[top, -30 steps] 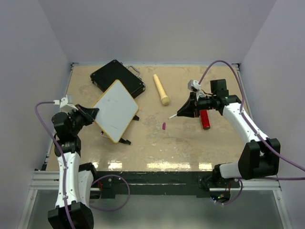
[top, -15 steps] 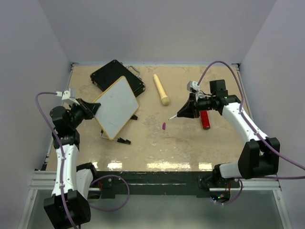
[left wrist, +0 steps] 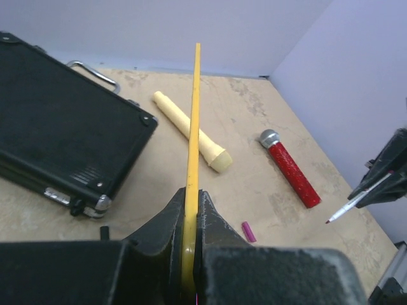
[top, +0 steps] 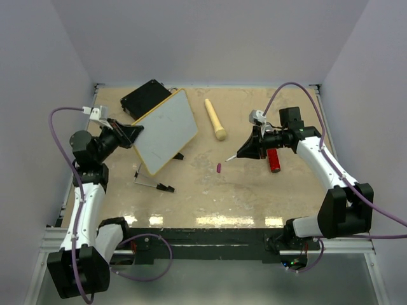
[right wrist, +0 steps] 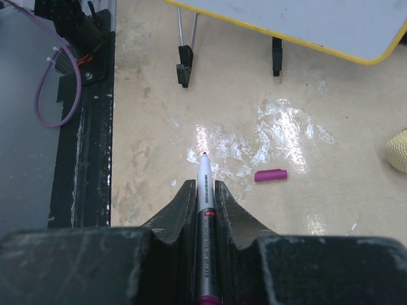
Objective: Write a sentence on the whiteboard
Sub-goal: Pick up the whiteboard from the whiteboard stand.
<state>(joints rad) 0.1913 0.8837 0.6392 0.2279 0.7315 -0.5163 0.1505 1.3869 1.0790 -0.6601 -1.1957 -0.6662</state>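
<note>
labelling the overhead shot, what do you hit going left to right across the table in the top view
left gripper → whiteboard → cream stick → marker → red microphone. Left out: black case and magenta cap, which overlap others.

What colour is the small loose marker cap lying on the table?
Magenta; the small loose marker cap shows best in the right wrist view.
</note>
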